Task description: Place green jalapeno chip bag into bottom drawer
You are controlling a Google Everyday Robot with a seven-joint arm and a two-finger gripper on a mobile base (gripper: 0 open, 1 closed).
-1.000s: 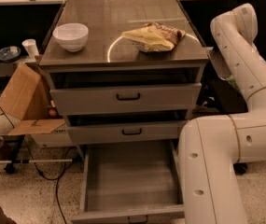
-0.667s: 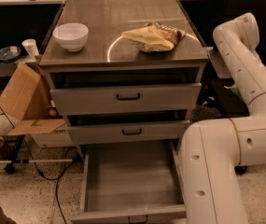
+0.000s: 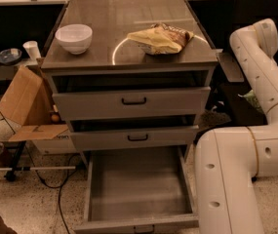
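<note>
The bottom drawer point(image 3: 139, 188) is pulled fully out at floor level, a wide, flat grey metal tray with nothing in it, and the way into it from above is open. The two shallower drawers above it, the middle drawer point(image 3: 137, 138) and the top drawer point(image 3: 132, 102), stand slightly ajar with black handles. On the brushed steel cabinet top point(image 3: 129, 11) sit a round white bowl point(image 3: 74, 37) at the left and a crumpled tan-yellow chip bag point(image 3: 161, 38) at the right. The smooth white arm point(image 3: 255, 67) bends up beside the cabinet's right side. The gripper is shut. A pale green crinkled patch, seemingly the green jalapeno chip bag point(image 3: 252, 100), peeks out by the arm, well apart from the drawer. A folded cardboard box point(image 3: 24, 101) and black cables point(image 3: 55, 182) lie at the left on speckled floor
</note>
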